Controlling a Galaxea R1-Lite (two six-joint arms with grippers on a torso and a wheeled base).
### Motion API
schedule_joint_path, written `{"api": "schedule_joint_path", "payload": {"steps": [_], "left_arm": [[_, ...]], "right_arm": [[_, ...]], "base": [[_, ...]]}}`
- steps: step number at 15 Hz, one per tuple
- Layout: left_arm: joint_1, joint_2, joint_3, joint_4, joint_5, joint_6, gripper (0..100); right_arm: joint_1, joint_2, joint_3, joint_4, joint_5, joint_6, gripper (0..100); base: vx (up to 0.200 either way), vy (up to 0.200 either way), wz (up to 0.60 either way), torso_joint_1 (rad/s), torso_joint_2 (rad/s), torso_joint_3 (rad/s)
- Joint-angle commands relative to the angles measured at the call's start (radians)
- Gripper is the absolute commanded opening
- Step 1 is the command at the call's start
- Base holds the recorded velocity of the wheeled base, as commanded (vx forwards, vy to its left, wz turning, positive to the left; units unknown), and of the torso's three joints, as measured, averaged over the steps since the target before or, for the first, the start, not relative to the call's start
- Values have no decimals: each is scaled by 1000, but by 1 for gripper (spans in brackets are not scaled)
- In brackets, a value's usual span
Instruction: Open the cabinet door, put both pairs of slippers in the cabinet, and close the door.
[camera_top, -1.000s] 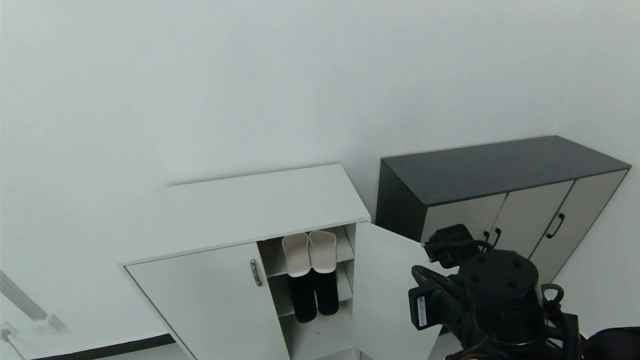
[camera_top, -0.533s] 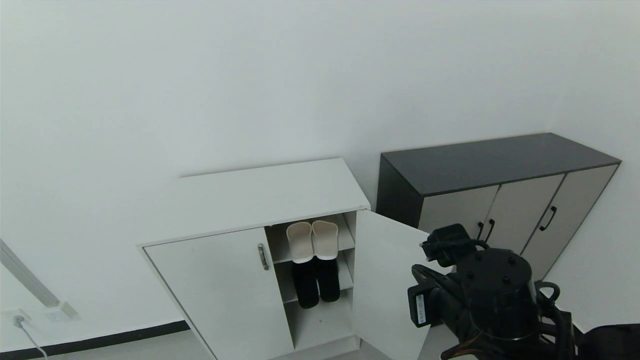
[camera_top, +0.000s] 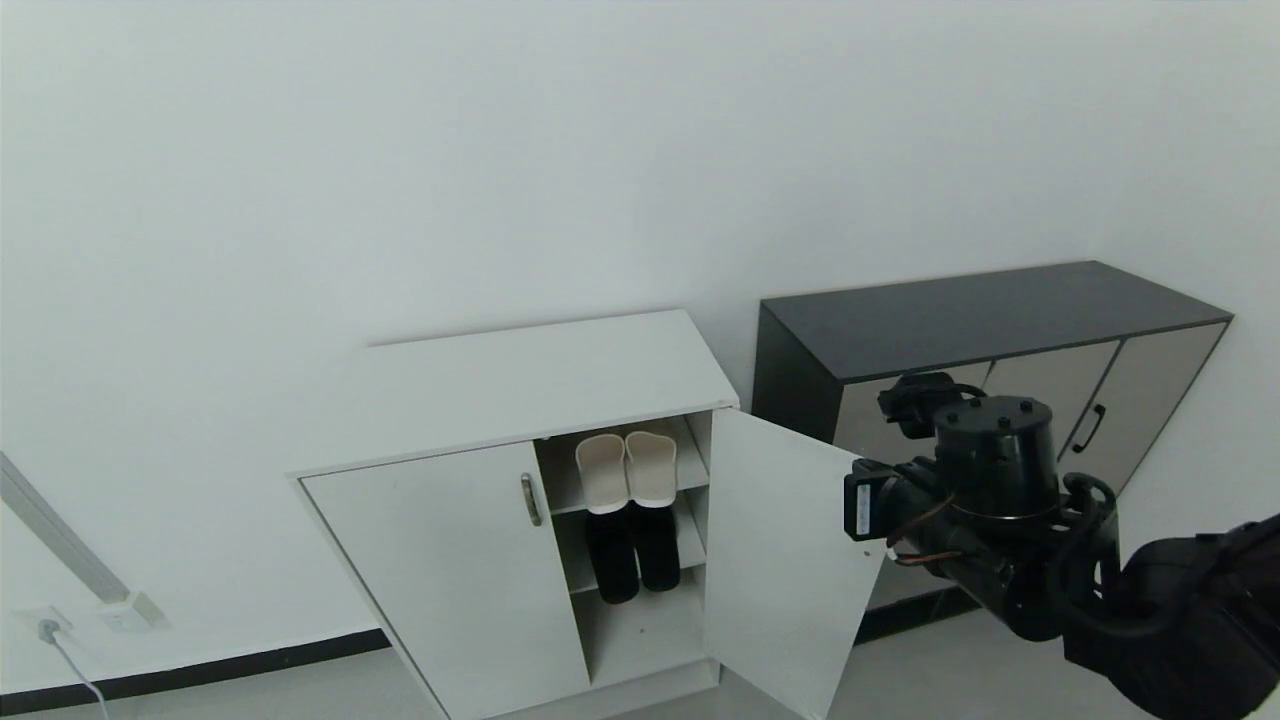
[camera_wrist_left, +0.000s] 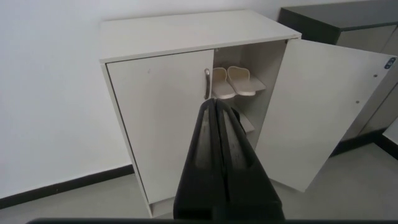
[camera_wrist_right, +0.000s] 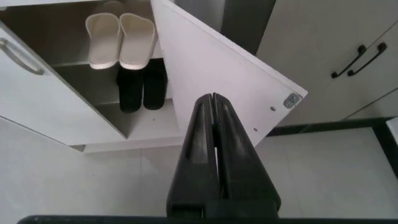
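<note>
White cabinet door (camera_top: 785, 560) open | cream slippers (camera_top: 628, 468), black slippers (camera_top: 632, 550) shelved inside

— What colours lie ahead of the right gripper (camera_wrist_right: 212, 96)?
— It is plain matte black itself. Just past its tip is a flat white cabinet door (camera_wrist_right: 205, 56), no pattern. Farther beyond are a pair of cream foam slippers (camera_wrist_right: 138, 38) and, under them, a pair of black slippers (camera_wrist_right: 132, 93), which look plain, though shadow hides detail.
— And the furniture?
— The boxy white laminate cabinet (camera_top: 520, 375) has a silver metal bar handle (camera_top: 531, 499). Behind the gripper is a low charcoal-topped cabinet with pale grey doors (camera_top: 980, 315) and thin black handles (camera_wrist_right: 349, 62).
— Underneath?
— There is a light grey floor (camera_wrist_right: 323, 180), and a black skirting stripe (camera_top: 200, 672) on the plain white wall (camera_top: 500, 150).
</note>
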Motion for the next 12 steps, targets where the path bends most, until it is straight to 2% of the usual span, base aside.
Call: {"api": "schedule_joint_path", "payload": {"steps": [1,4,6,10,12], "left_arm": [[0,2,0,0,0,1,0],[0,2,0,0,1,-1,0],[0,2,0,0,1,1,0],[0,2,0,0,1,1,0],[0,2,0,0,1,1,0]], "right_arm": [[-85,65,-59,15,41,4,0],[-160,130,-135,15,112,18,0],[-212,191,-195,17,121,32,0],[-260,263,-276,17,127,34,0],[-267,289,-307,17,164,35,0]], "base": [[0,0,0,0,0,0],[0,0,0,0,0,0],[0,0,0,0,0,0],[0,0,0,0,0,0],[0,0,0,0,0,0]]}}
